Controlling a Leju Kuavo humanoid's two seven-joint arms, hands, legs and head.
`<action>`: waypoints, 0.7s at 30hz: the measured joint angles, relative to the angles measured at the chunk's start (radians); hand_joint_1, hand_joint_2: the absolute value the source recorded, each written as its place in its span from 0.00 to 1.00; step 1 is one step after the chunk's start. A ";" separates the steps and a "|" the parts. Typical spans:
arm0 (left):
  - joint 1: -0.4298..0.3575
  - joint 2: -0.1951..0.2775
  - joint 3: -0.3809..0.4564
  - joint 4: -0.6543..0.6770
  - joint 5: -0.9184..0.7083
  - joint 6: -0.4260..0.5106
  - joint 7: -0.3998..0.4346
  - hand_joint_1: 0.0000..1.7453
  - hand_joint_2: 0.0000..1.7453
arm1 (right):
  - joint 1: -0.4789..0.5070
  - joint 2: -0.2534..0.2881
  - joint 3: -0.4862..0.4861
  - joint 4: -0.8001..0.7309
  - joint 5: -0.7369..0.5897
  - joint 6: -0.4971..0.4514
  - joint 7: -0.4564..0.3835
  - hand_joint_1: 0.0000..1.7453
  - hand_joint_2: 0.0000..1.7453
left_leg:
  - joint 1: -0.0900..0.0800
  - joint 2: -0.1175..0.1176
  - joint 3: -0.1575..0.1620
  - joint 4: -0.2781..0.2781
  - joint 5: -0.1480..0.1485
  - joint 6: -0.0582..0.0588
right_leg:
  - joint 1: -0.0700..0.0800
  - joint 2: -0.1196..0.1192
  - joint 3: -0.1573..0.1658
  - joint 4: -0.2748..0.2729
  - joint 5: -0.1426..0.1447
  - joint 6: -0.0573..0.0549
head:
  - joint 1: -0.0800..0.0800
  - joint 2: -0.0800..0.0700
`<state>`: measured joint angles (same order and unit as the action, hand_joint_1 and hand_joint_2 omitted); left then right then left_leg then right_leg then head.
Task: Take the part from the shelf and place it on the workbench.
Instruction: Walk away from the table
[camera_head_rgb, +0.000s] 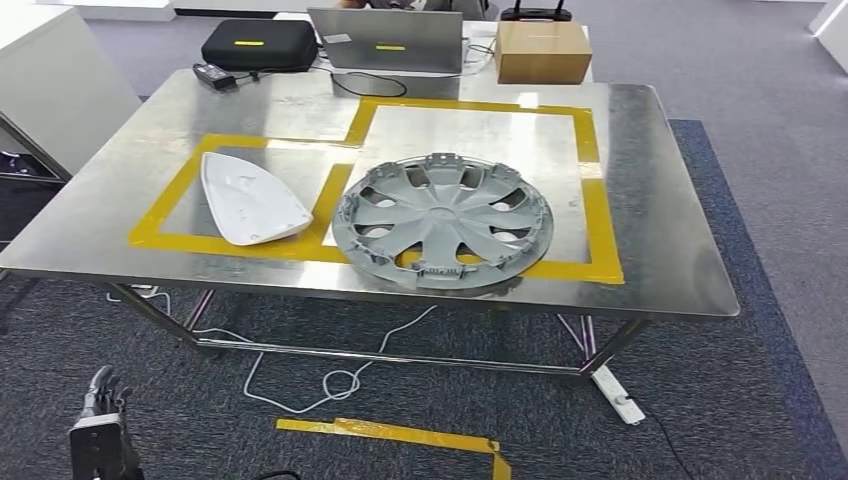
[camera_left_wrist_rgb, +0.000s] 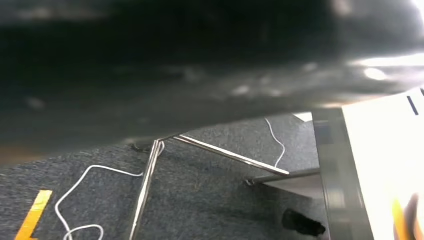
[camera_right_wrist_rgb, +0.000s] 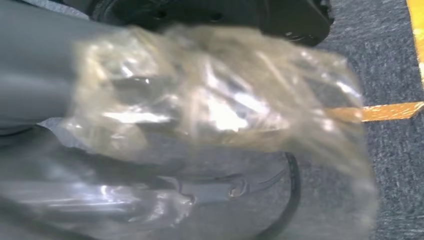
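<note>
— What lay around the workbench (camera_head_rgb: 660, 200), and was anything in the way?

— Behind the workbench stood a black case (camera_head_rgb: 259, 43), a laptop (camera_head_rgb: 386, 40) and a cardboard box (camera_head_rgb: 541, 51). On the steel top, yellow tape (camera_head_rgb: 598, 215) marked out two rectangles. A white triangular panel (camera_head_rgb: 248, 199) lay inside the smaller one, just beside a grey wheel cover (camera_head_rgb: 442, 220) that sat across the tape edge of the larger one. White cable (camera_head_rgb: 330, 383) looped on the carpet under the workbench, and a strip of yellow floor tape (camera_head_rgb: 395, 434) lay in front of it.

— And the part?

— The parts lay on the workbench; there was also clear, crinkled plastic, blurred in the right wrist view, low over the carpet in front of the workbench. I could not tell whether it was something the fingers of my right hand clamped or wrapping on the arm itself.

— The left hand?

— The left hand (camera_head_rgb: 103, 392) hung low in front of the workbench, fingers apart and pointing up, holding nothing I could see.

— Any containers?

— The case and box were closed; their contents could not be seen.
</note>
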<state>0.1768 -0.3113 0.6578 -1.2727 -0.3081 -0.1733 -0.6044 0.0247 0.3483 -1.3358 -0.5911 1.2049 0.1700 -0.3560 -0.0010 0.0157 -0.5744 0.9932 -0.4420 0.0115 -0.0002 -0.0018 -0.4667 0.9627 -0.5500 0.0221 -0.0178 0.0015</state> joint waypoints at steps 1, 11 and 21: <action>-0.003 0.001 0.001 0.007 -0.004 0.001 0.001 0.00 0.00 | 0.002 0.000 0.000 -0.002 -0.002 0.005 0.000 0.00 0.00 | 0.001 0.000 -0.001 0.000 0.004 -0.006 | 0.000 0.000 -0.004 0.001 0.005 -0.007 | -0.001 0.000; -0.043 0.034 0.027 0.174 -0.023 0.014 0.029 0.00 0.00 | 0.008 0.001 -0.002 -0.016 -0.017 0.032 0.013 0.00 0.00 | 0.011 -0.007 -0.004 0.167 -0.123 -0.032 | -0.001 -0.002 -0.063 0.014 0.060 -0.034 | -0.009 0.000; -0.087 0.059 0.045 0.322 -0.048 0.038 0.034 0.00 0.00 | 0.011 0.002 -0.001 -0.023 -0.021 0.040 0.021 0.00 0.00 | 0.005 -0.007 0.048 -0.020 -0.035 0.028 | -0.004 0.001 -0.149 0.171 -0.048 0.016 | -0.003 0.000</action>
<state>0.0899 -0.2526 0.7029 -0.9503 -0.3564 -0.1357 -0.5706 0.0352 0.3502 -1.3371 -0.6138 1.1838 0.2097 -0.3350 0.0042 0.0086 -0.5264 0.9734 -0.4773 0.0398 -0.0042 -0.0013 -0.6159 1.1335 -0.5976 0.0386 -0.0209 0.0015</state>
